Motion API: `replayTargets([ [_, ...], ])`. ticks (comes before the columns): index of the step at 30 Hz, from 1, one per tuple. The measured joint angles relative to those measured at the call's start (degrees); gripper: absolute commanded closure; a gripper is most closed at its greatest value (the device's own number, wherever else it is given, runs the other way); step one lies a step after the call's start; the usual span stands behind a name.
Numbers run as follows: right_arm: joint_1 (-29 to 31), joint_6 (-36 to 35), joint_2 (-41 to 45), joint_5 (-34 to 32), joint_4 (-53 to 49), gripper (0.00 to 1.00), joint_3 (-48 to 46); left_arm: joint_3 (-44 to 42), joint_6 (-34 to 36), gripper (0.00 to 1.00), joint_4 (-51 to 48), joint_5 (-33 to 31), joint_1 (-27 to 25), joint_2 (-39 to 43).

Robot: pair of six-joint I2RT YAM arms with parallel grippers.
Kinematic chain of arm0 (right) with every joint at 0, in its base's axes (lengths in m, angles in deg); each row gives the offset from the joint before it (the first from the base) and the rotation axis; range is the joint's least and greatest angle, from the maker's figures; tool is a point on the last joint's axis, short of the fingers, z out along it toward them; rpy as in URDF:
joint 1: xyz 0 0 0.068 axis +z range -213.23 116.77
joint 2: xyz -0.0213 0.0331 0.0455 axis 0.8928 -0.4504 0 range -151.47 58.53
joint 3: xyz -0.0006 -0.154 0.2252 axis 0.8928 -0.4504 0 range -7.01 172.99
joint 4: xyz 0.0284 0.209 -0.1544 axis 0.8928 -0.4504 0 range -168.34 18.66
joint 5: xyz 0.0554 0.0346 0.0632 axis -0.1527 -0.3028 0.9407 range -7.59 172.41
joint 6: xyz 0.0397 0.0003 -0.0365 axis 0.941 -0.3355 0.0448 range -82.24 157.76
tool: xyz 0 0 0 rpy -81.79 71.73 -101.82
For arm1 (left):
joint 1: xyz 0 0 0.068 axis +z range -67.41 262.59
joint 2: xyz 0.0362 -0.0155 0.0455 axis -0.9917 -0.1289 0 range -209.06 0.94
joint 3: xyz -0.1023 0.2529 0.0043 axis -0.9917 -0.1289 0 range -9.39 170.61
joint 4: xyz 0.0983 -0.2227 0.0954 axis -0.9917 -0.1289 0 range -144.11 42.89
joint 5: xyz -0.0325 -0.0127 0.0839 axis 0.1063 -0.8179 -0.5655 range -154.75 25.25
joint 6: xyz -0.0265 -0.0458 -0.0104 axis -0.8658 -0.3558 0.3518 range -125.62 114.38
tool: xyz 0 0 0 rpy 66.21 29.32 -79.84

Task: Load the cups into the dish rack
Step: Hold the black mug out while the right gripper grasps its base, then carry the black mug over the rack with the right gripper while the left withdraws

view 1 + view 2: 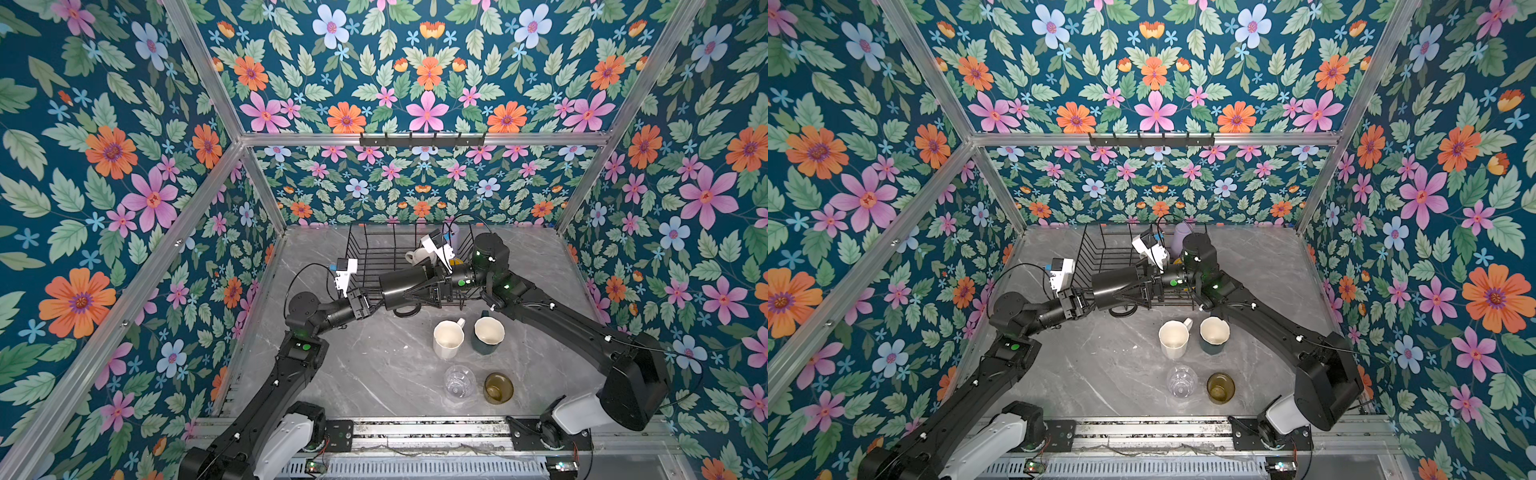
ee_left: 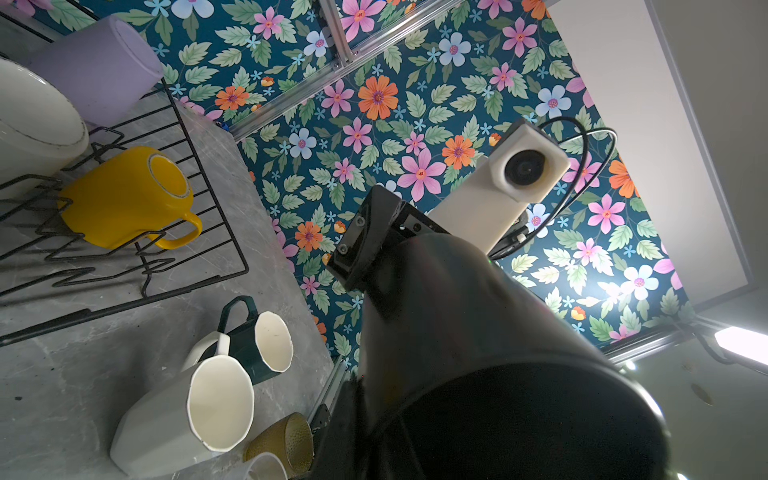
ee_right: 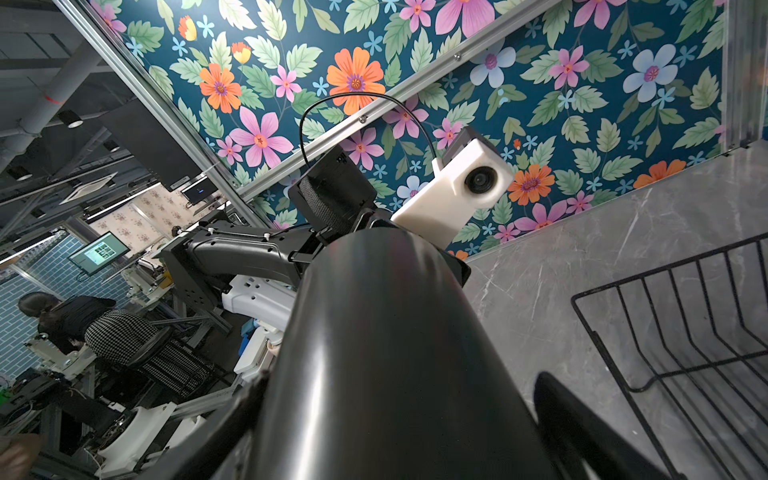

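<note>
Black mug (image 1: 399, 282) hanging sideways at dish rack (image 1: 354, 249) near edge; left gripper (image 1: 375, 304) jaws pinching its rim; right gripper (image 1: 411, 293) jaws straddling its body, grip unclear.

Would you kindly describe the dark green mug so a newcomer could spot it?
Find the black wire dish rack at the back of the marble table. Two mugs stand side by side in front of it. The dark green mug is the right one in both top views, dark outside, unlike the all-pale cream mug.
</note>
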State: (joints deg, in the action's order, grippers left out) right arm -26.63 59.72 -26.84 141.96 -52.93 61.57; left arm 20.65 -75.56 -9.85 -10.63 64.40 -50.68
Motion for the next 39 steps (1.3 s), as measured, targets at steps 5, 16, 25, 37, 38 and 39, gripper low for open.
replayTargets([
  [5, 0.20, 0.09, -0.70, 1.46, -1.11, 0.25, 0.70, 0.00, -0.13, 1.00, -0.15, 0.00, 0.04, -0.15],
  [16, 0.26, -0.50, -0.87, 3.04, -2.84, 0.73, 1.38, 0.09, -0.52, 1.00, 0.02, 0.81, 0.04, -0.31],
  [25, 0.24, -1.75, -1.20, 2.67, -8.11, 1.00, 3.89, 0.09, -1.01, 0.98, 0.04, 0.76, 0.07, -0.57],
  [37, -4.39, 0.02, 0.61, -2.97, -14.64, 1.00, 4.72, 0.72, -0.04, 0.34, -1.31, -0.98, 0.11, -0.50],
  [38, -4.68, 0.00, 0.87, -2.95, -15.56, 1.00, 4.63, 0.85, 0.20, 0.27, -1.36, -1.38, 0.09, -0.50],
  [39, -4.74, -0.04, 1.33, -3.34, -16.55, 1.00, 4.57, 0.92, 0.55, 0.22, -1.73, -1.46, 0.13, -0.48],
])
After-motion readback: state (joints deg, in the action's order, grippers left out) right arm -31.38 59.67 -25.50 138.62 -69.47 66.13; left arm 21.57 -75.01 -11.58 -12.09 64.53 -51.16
